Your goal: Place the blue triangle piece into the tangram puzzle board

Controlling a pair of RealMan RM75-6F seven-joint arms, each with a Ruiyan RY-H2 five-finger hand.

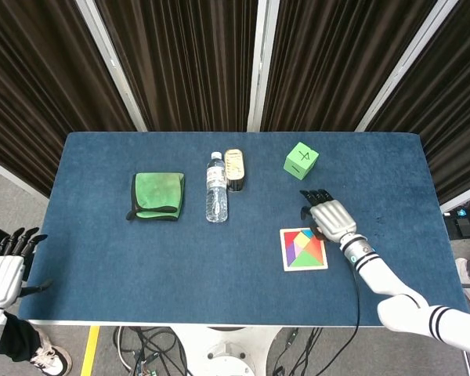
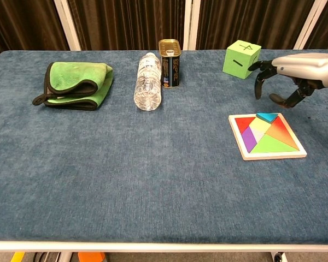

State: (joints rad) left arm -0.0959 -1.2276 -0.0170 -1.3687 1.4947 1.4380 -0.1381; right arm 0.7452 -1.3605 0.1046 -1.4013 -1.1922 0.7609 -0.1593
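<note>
The blue triangle piece [image 2: 267, 117] lies in the far edge of the tangram puzzle board [image 2: 267, 137], among the other coloured pieces; in the head view the tangram puzzle board [image 1: 303, 248] sits at right of centre. My right hand [image 2: 295, 72] hovers just beyond and above the board's far edge, fingers apart and curved down, holding nothing. From the head camera, that right hand [image 1: 329, 217] covers the board's far right corner. My left hand [image 1: 3, 268] hangs off the table's left front corner, fingers spread and empty.
A green cube [image 2: 241, 58] stands behind the right hand. A water bottle [image 2: 147, 81] lies beside an upright tin can [image 2: 170, 62] at the table's centre back. A folded green cloth [image 2: 76, 83] lies at left. The table's front edge [image 2: 164, 245] runs below.
</note>
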